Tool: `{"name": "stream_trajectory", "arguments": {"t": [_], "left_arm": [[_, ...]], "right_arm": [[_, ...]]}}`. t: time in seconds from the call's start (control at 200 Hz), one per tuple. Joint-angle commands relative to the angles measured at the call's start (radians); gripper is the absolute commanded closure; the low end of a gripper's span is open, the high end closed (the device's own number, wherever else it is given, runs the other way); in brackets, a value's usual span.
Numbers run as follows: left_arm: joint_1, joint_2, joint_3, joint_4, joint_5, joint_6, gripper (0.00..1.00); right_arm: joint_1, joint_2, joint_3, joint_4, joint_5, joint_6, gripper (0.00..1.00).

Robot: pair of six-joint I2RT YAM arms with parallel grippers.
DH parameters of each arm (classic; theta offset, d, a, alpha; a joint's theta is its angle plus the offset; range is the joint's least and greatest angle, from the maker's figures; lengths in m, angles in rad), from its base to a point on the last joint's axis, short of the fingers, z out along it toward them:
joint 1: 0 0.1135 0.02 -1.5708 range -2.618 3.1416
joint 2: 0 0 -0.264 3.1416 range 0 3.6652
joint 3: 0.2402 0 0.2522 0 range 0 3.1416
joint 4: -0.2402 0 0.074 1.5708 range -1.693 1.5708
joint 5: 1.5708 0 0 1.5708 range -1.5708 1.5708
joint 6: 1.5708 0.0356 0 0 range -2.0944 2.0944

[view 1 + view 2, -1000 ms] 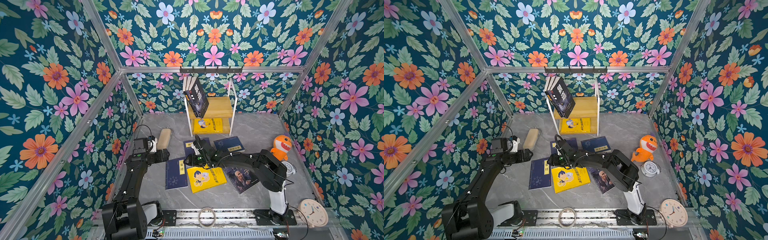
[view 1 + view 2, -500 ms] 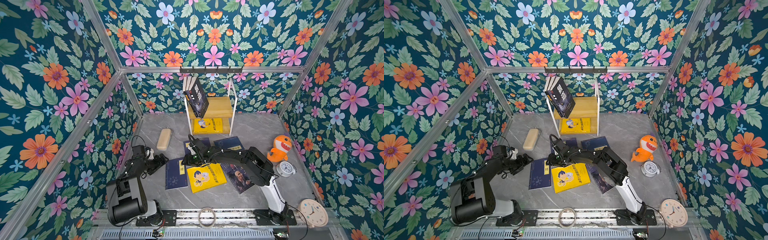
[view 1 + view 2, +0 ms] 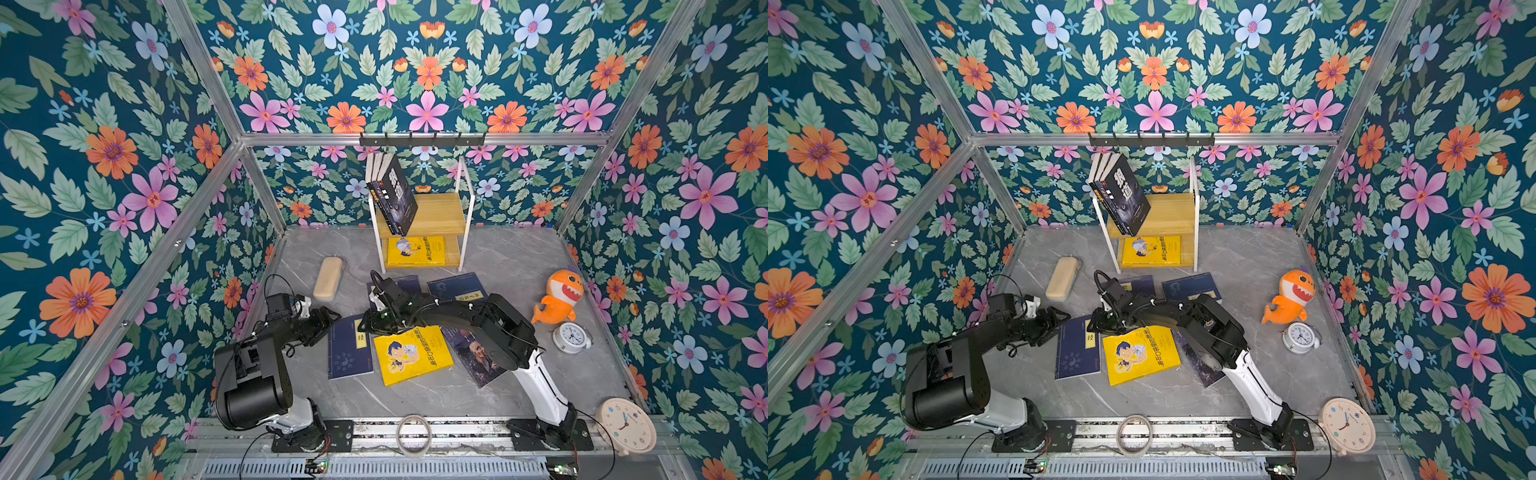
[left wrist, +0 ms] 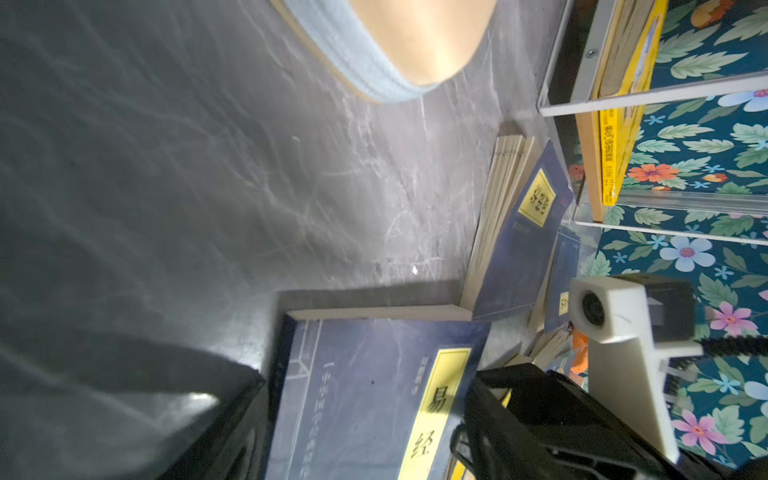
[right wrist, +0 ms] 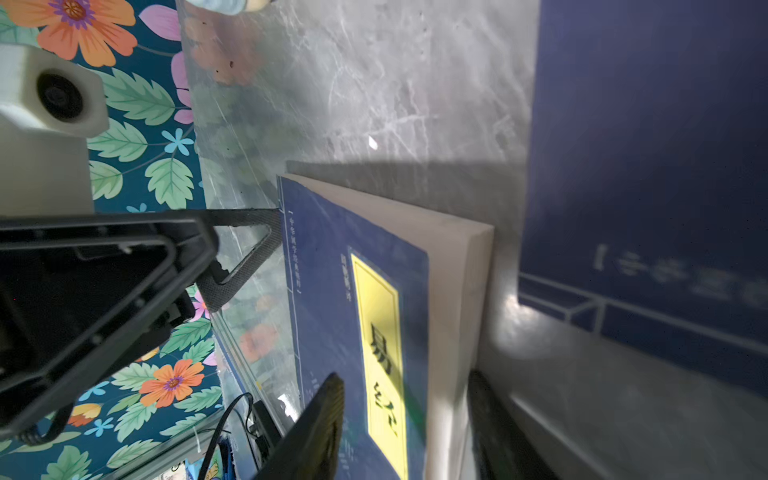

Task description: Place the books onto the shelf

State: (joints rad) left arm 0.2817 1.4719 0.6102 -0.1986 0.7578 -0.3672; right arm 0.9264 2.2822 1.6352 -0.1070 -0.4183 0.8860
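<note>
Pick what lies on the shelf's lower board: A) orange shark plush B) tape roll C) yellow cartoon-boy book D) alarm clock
C: a yellow book with a cartoon boy on its cover lies flat on the lower board of the shelf.

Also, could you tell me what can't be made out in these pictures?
- Right gripper: in the right wrist view its fingers straddle an edge of the navy book; whether they press it is unclear from that angle.
- Portrait book: mostly hidden under the right arm in the top right view.
- Rear books on the shelf: covers hidden by the black book in both top views.
</note>
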Motion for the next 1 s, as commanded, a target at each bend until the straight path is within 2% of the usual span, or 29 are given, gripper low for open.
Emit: {"name": "stream_trajectory", "arguments": {"t": [0.0,0.21,0.38,0.58,0.665,0.805,0.995], "left_arm": [[-0.007,-0.027,-0.017,-0.067,0.039,-0.037,0.30],[-0.021,-0.045,-0.029,-0.044,0.095,-0.062,0.39],[-0.023,-0.031,-0.020,-0.033,0.125,-0.086,0.52],[-0.027,-0.078,-0.047,0.048,0.203,-0.148,0.56],[-0.033,-0.091,-0.046,0.068,0.248,-0.172,0.55],[-0.054,-0.116,-0.072,0.098,0.265,-0.181,0.49],[-0.101,-0.091,-0.058,0.063,0.272,-0.156,0.42]], "right_arm": [[0.005,0.019,0.002,0.029,-0.011,0.017,0.52],[0.006,0.064,0.056,0.025,-0.027,0.017,0.52],[0.003,0.088,0.088,0.004,-0.038,0.014,0.52],[-0.008,0.067,0.057,0.028,-0.038,0.016,0.52],[-0.008,0.065,0.053,0.030,-0.033,0.014,0.52],[-0.018,0.077,0.041,0.044,-0.041,0.029,0.52],[-0.057,0.005,-0.112,0.184,-0.038,0.066,0.52]]}}
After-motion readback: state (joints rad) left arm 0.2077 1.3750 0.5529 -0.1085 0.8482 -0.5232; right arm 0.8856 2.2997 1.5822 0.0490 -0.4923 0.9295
